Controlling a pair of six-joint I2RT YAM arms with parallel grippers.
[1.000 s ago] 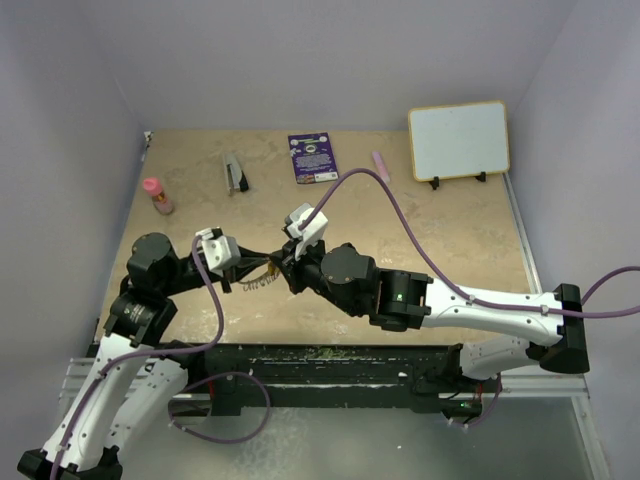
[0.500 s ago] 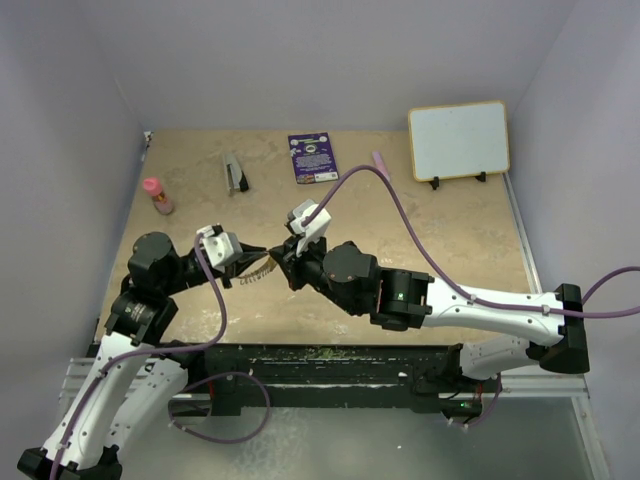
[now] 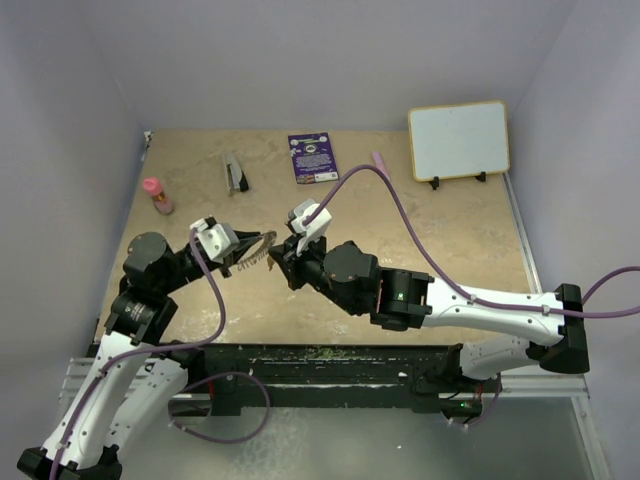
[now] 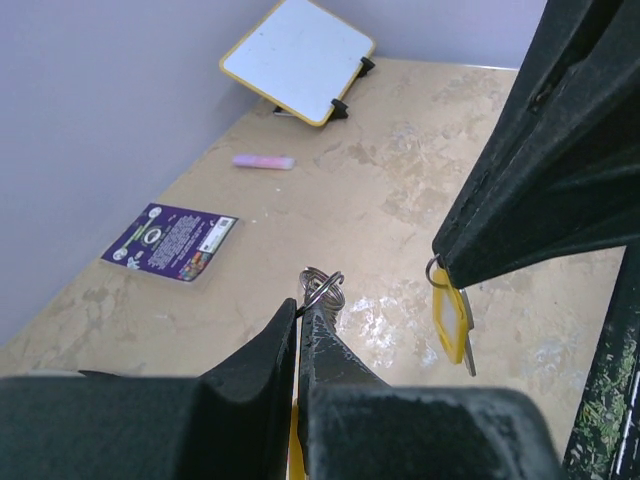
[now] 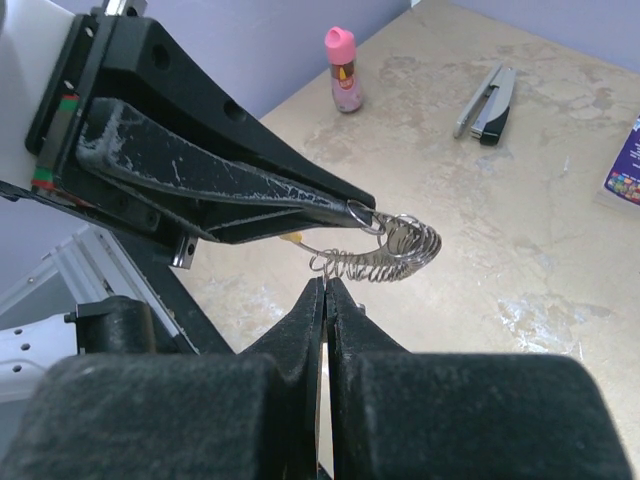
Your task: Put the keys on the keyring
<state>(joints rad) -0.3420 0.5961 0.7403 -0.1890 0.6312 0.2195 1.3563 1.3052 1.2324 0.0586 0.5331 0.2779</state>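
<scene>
Keyring [image 5: 392,248], a coiled silvery loop, is hanging in the air over the left-centre of the table [image 3: 450,230], with the closed tips of the left gripper [image 4: 302,318] pinching it. Compared with a second ago, that gripper is sitting farther toward the back wall in the top view, and the loop is riding along with it. Just beside it, not touching, the right gripper [image 5: 325,295] is squeezing a yellow key [image 4: 452,318] tag and is hardly shifting. Bare tabletop is lying open around both. A stapler [image 3: 235,175], purple card [image 3: 313,158], pink bottle [image 3: 157,196], pink marker [image 3: 381,162] and whiteboard [image 3: 458,140] are sitting well apart near the far edge.
</scene>
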